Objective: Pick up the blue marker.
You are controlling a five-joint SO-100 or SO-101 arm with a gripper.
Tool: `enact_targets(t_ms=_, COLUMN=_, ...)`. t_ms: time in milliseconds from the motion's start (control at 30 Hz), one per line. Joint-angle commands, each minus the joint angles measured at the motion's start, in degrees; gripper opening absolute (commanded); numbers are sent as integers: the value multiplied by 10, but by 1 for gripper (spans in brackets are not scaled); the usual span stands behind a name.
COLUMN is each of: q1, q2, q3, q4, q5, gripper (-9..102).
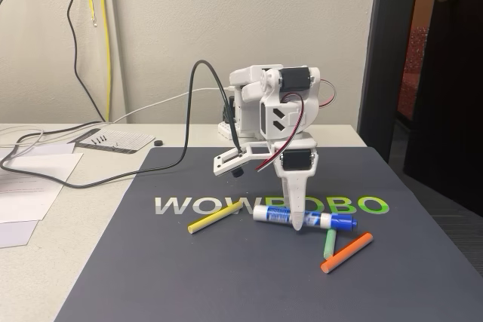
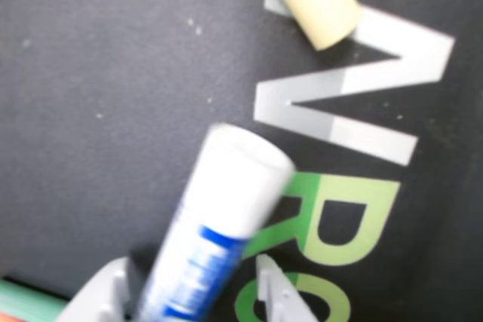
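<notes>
The blue marker (image 1: pixel 332 221), a thick white barrel with a blue label and blue cap, lies flat on the dark mat (image 1: pixel 189 277) in the fixed view. My gripper (image 1: pixel 297 224) points straight down over its middle, tips at the mat. In the wrist view the blue marker (image 2: pixel 219 216) runs between my gripper (image 2: pixel 192 273) fingers. One finger (image 2: pixel 98 295) stands to its left and the other to its right, with thin gaps on both sides. The jaws straddle the barrel and are open.
A yellow stick (image 1: pixel 215 218) lies left of the marker, and a green stick (image 1: pixel 330 243) and an orange stick (image 1: pixel 347 253) lie just right of the gripper. Papers (image 1: pixel 30 186) and black cables (image 1: pixel 98 175) sit left of the mat.
</notes>
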Motion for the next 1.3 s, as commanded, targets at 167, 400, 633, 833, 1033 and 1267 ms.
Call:
enact_targets(t_ms=167, q1=-7, q2=7, q3=-20, q4=84, q5=-4, gripper=13)
enact_targets(t_ms=400, q1=-9, q2=7, q3=-25, q4=83, q5=3, gripper=4)
enact_targets(t_ms=633, q1=-10, q2=31, q3=-27, q4=77, q5=18, gripper=0)
enact_targets(t_ms=833, q1=-1, q2=102, q3=-33, q4=92, q5=51, gripper=0)
enact_targets(t_ms=1033, q1=12, q2=221, q3=-45, q4=103, q5=80, gripper=0)
enact_targets(t_ms=1267, q1=34, q2=422, q3=26, q4=104, q5=57, gripper=0)
